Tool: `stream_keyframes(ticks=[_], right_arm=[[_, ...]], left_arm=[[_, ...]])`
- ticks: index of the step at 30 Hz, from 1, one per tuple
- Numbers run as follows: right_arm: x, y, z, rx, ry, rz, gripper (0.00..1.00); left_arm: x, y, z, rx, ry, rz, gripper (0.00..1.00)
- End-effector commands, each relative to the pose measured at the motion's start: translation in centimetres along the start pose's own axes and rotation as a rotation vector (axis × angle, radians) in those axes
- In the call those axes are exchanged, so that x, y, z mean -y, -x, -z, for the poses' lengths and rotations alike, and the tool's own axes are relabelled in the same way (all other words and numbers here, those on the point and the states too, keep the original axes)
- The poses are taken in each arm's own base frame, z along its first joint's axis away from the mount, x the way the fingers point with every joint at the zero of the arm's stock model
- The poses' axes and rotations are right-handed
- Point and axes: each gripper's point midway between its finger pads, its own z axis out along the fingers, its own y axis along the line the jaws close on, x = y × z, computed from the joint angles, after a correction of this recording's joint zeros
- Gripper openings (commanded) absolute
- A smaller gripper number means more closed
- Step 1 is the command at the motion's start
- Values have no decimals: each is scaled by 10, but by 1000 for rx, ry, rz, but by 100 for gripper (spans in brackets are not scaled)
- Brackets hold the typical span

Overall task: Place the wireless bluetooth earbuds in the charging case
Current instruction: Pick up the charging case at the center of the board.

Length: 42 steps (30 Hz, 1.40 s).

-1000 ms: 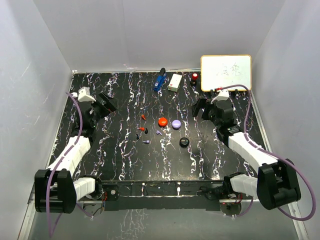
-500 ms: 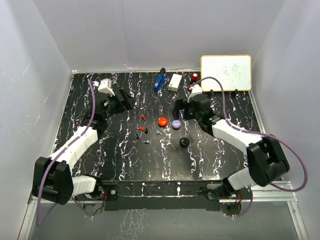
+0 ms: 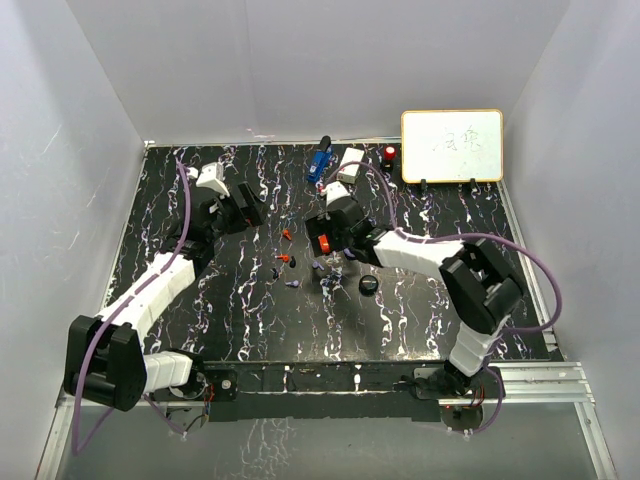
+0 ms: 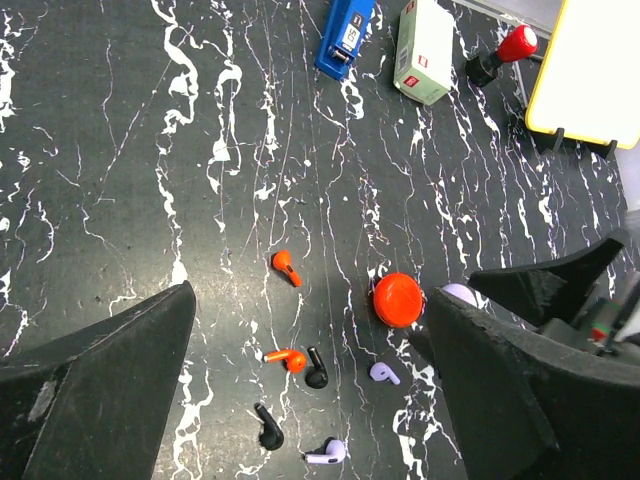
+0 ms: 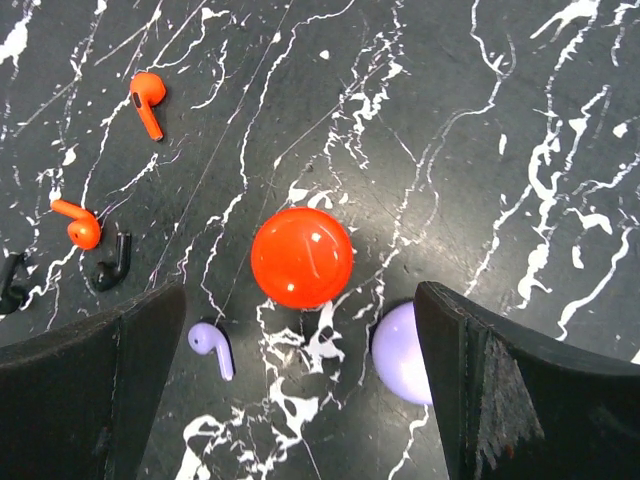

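The right gripper (image 5: 300, 295) hangs with its black wedge fingers (image 5: 90, 390) spread wide, holding nothing, over the glossy red domed case (image 5: 301, 257), and one finger half hides a lavender case (image 5: 400, 350). The left gripper (image 4: 310, 295), equally spread, hovers farther left. The earbuds (image 5: 212, 345), smooth stemmed buds in red, lavender and black, lie scattered on the white-veined black table (image 5: 500, 130) just left of the red domed case, with open table on its far side.

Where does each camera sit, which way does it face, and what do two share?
Top external: above, behind the bases, looking down at the table; left arm and right arm show.
Left wrist: on the left arm, tilted toward the far edge; left gripper's open fingers low in frame.
Right wrist: on the right arm, facing straight down; right gripper's open fingers likewise.
Shared by both wrists: the red case.
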Motion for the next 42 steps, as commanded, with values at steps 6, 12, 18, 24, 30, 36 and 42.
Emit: stream_keyframes(ticks=[6, 12, 18, 24, 30, 36, 42], right_arm=[[-4, 6, -28, -7, -76, 74, 90], [-3, -2, -36, -32, -81, 81, 85], [-3, -9, -41, -58, -85, 97, 75], [0, -15, -44, -82, -97, 116, 69], [-1, -17, -45, -91, -88, 123, 60], [-3, -21, -47, -102, -76, 127, 45], [-7, -8, -41, -41, -55, 112, 37]], left_arm=[[5, 4, 12, 8, -13, -2, 97], [3, 2, 13, 1, -7, -1, 96], [1, -2, 11, -7, -4, 1, 97], [0, -3, 10, -13, -1, 4, 97], [-1, -7, 7, -24, 1, 8, 97], [1, -11, 6, -41, -14, 12, 96], [15, -14, 5, -54, -94, 32, 96]])
